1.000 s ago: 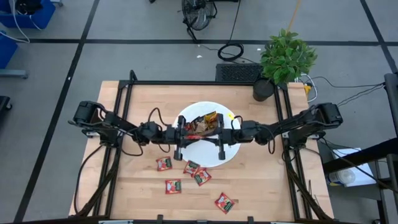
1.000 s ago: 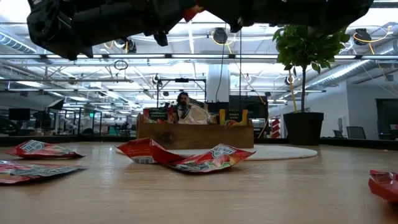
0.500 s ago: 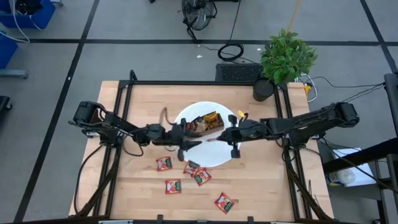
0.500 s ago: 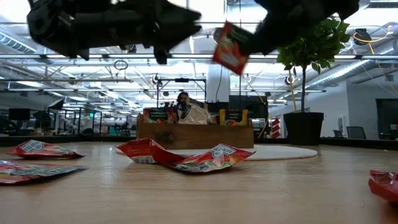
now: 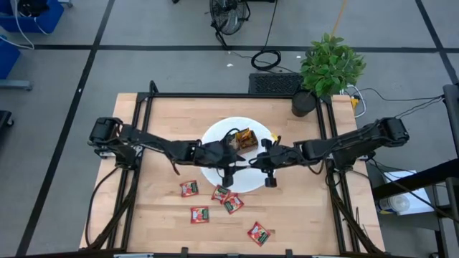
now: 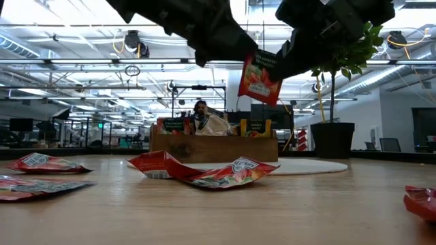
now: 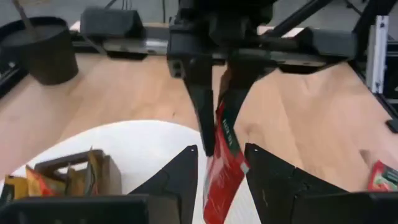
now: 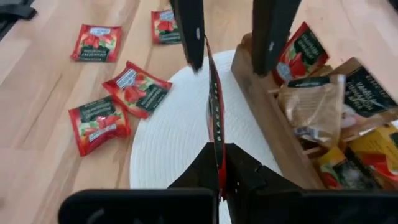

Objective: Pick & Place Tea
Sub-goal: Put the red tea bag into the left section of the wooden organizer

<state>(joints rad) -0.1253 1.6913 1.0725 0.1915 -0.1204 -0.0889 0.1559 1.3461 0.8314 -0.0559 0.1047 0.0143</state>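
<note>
Pinching a red tea sachet [image 8: 214,134] edge-on, the right gripper [image 8: 219,163] has its fingers clamped tight on one edge; only its own wrist view shows how thin the packet looks from there. The left gripper [image 7: 217,155] faces it with fingers apart, the sachet [image 7: 225,163] hanging in the gap between them, touching neither that I can tell. From table height the packet [image 6: 259,76] shows its printed red face, held aloft. From overhead, both grippers meet above the white plate [image 5: 215,136], at about six o'clock from the wooden tray [image 5: 240,140]. More red sachets [image 5: 222,199] lie on the table toward six o'clock.
</note>
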